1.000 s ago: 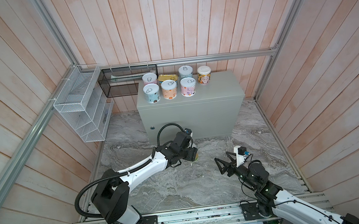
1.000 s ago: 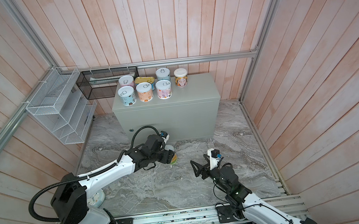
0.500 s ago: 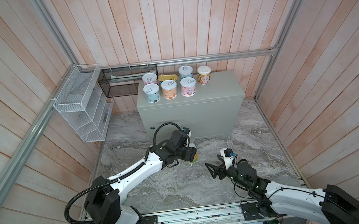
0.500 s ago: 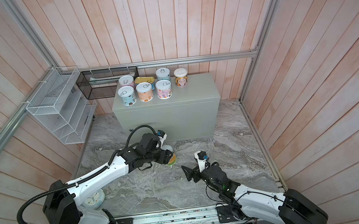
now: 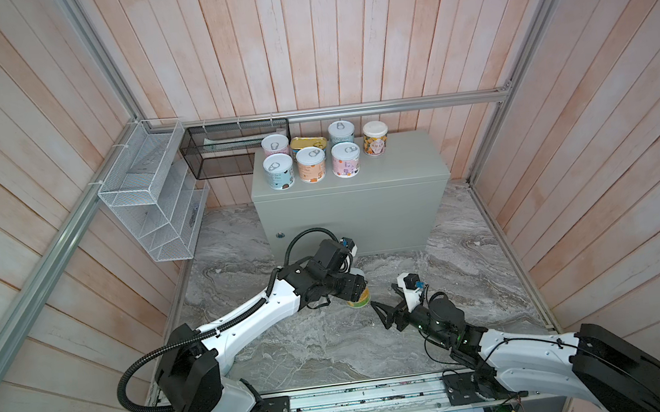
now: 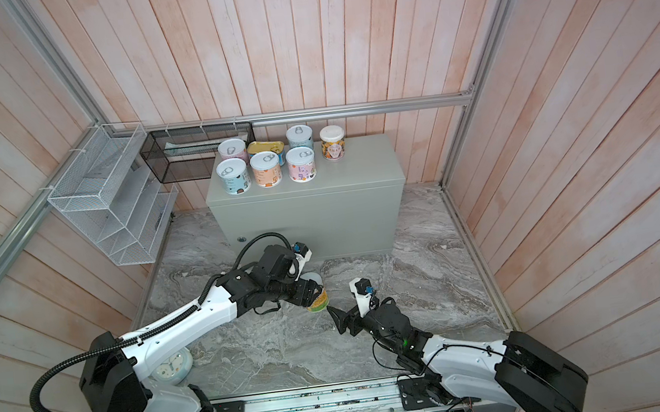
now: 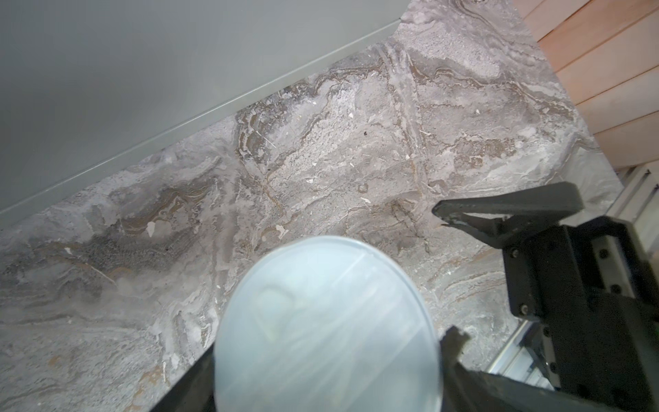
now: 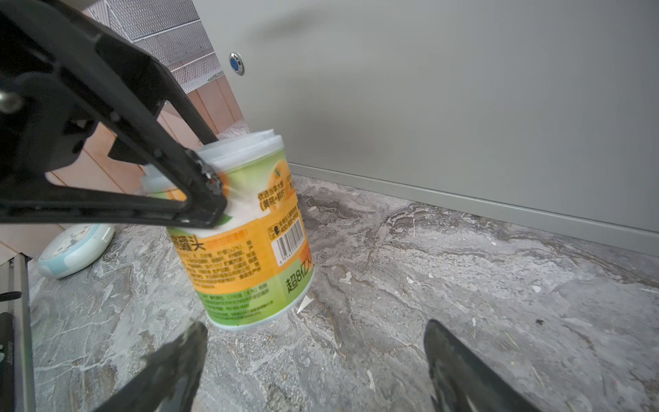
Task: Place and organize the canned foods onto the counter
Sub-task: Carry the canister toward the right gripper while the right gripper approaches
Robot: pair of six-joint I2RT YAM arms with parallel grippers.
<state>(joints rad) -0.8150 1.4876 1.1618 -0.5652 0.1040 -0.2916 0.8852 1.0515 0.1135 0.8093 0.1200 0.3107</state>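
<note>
An orange-and-green can with a white lid (image 5: 359, 298) (image 6: 318, 300) (image 8: 246, 235) hangs tilted just above the marble floor in front of the counter (image 5: 407, 161) (image 6: 357, 162). My left gripper (image 5: 356, 290) (image 6: 315, 293) (image 7: 326, 356) is shut on its upper part; the left wrist view shows mostly the lid (image 7: 326, 321). My right gripper (image 5: 381, 314) (image 6: 338, 319) (image 8: 315, 326) is open with nothing between its fingers, low over the floor just right of the can. On the counter's left half stand several pastel cans (image 5: 310, 164), a gold tin (image 5: 305, 143) and another white-lidded orange can (image 5: 375, 138).
A white wire rack (image 5: 152, 200) hangs on the left wall and a black mesh basket (image 5: 230, 150) on the back wall beside the counter. A round pale blue and white object (image 6: 171, 365) (image 8: 75, 249) lies on the floor by the left arm's base.
My right gripper has moved left along the floor, closer to the held can. The left gripper with the can has hardly moved.
</note>
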